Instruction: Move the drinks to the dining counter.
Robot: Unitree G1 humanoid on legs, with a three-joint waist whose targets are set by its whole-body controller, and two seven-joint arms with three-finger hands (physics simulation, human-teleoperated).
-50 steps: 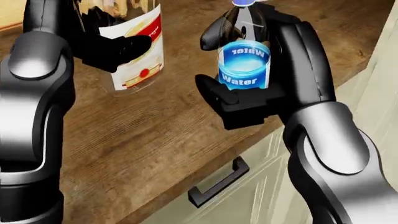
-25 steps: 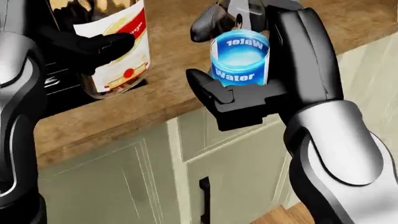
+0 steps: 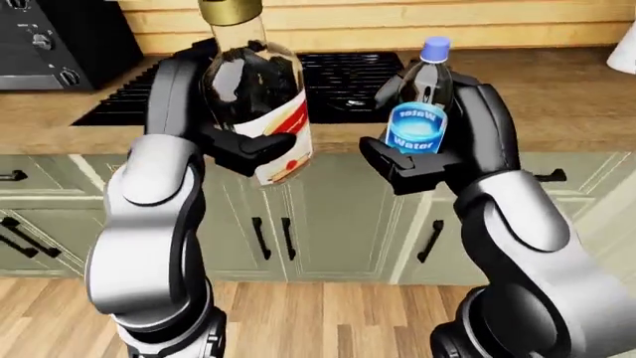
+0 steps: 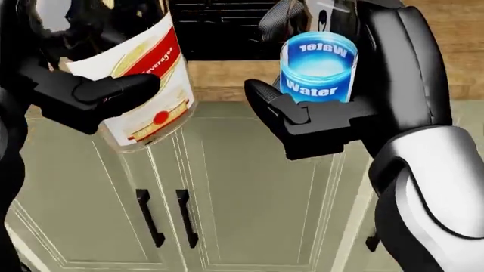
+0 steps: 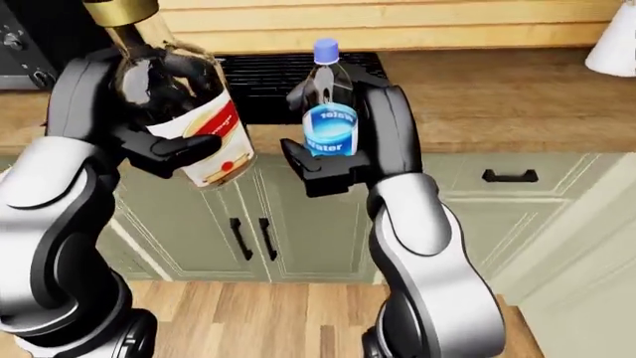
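Note:
My left hand (image 3: 238,142) is shut on a large clear glass bottle (image 3: 260,112) with a gold cap and a white and red label. I hold it upright at chest height. My right hand (image 3: 417,160) is shut on a small water bottle (image 3: 420,119) with a blue cap and a blue label reading "Water". Both bottles hang in the air over the floor, short of a wooden counter (image 3: 557,97). In the head view the glass bottle's label (image 4: 143,79) and the water label (image 4: 318,68) fill the top.
A black stove top (image 3: 338,74) is set in the counter behind the bottles. Green cabinet doors with black handles (image 3: 274,239) stand below. A black appliance (image 3: 50,37) sits at the top left. A white object (image 5: 614,41) stands at the far right. Wooden floor (image 3: 328,321) lies below.
The whole picture has shifted: the camera has drawn away from the counter and turned, so cabinet doors and the stove now show. Both hands keep their bottles.

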